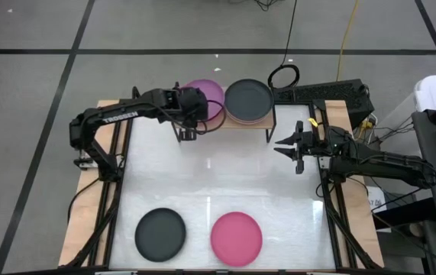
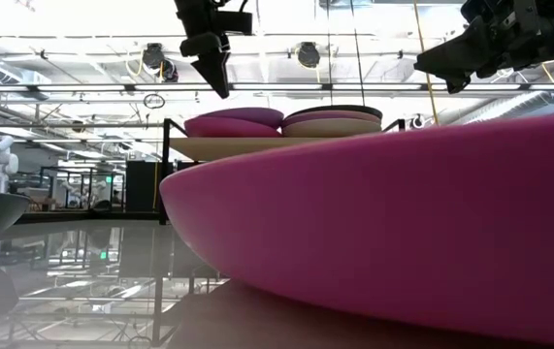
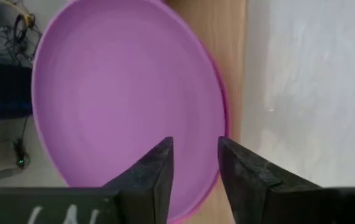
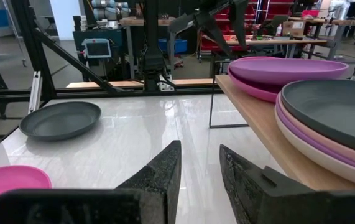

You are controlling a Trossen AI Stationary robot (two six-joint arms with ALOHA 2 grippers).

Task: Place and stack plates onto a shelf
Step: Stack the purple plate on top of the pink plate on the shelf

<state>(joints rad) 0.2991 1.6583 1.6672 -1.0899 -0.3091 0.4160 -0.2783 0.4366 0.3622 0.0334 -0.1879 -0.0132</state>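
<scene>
Left gripper (image 1: 189,122): hovers above the shelf's left end, over the purple plate (image 1: 207,98); fingers (image 3: 155,177) slightly parted, gripping nothing.
Left stack: purple plate on top; the right wrist view shows a hot pink plate (image 4: 255,88) under it, which the high view hides.
Shelf (image 1: 247,123): light-wood top almost fully covered by plates from above; its black legs show at the front edge.
Right stack: dark grey plate (image 1: 247,98) on top; the right wrist view shows purple and beige rims (image 4: 314,146) beneath, cut off by the frame.
Right gripper (image 1: 285,143): held above the table just right of the shelf, fingers apart, empty.
Table (image 1: 225,176): a black plate (image 1: 160,233) and a hot pink plate (image 1: 236,237) lie side by side near the front edge.
Low view: the near pink plate (image 2: 403,233) fills its lower right, hiding much of the table.
</scene>
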